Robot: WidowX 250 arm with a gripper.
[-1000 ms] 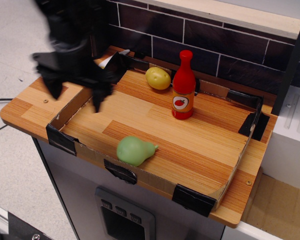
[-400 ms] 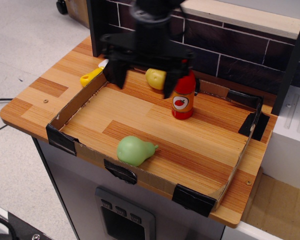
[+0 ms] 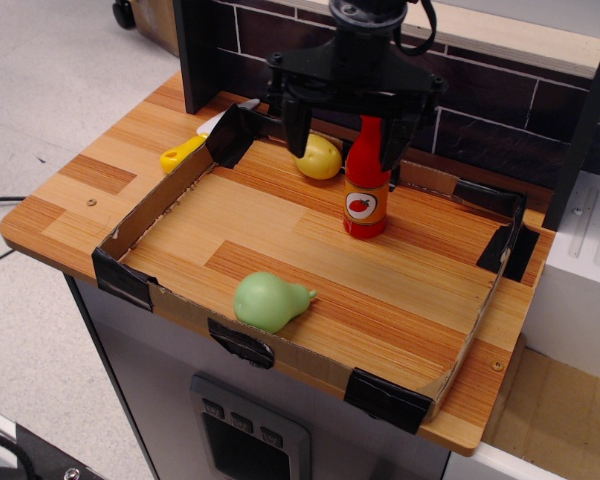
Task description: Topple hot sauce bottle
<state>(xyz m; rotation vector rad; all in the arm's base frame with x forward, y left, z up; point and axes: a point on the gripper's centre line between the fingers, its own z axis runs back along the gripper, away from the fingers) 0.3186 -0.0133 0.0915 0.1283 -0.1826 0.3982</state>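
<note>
The hot sauce bottle (image 3: 366, 192) stands upright in the back middle of the cardboard-walled tray (image 3: 146, 213). It is glossy red with an orange label and a red emblem. Its cap is hidden behind my black gripper (image 3: 345, 140), which hangs open over the back of the tray. The bottle's neck sits between the two fingers, close to the right finger (image 3: 392, 140). The left finger (image 3: 298, 128) is by the yellow round toy. I cannot tell whether a finger touches the bottle.
A yellow potato-like toy (image 3: 320, 157) lies just left of the bottle. A green pear (image 3: 268, 301) lies near the tray's front wall. A yellow-handled utensil (image 3: 185, 153) lies outside the tray's left wall. A dark brick wall (image 3: 480, 100) stands behind.
My gripper has swung from the tray's left corner rightward along the back, and now straddles the bottle's neck. The bottle, potato and pear have not moved.
</note>
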